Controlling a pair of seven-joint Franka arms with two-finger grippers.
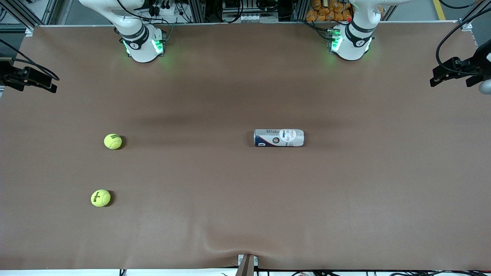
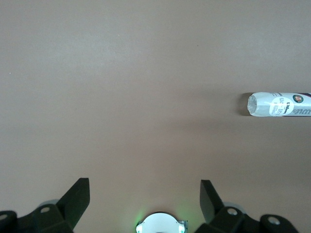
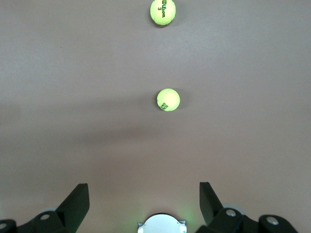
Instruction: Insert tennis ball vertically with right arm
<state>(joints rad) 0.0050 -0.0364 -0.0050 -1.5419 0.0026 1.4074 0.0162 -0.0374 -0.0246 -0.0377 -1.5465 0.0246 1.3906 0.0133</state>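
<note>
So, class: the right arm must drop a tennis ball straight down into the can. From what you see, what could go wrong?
1. The can lies on its side, so a vertical insert probably fails until it is stood upright.
2. Both tennis balls sit loose on the table and may roll when nudged.
3. The right gripper is open with two balls ahead; it might choose either.

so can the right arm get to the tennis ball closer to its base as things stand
Probably yes. That ball lies alone on bare table toward the right arm's end, with nothing near it. The right gripper hangs above with fingers open. The second ball and the can lie well apart.
</note>
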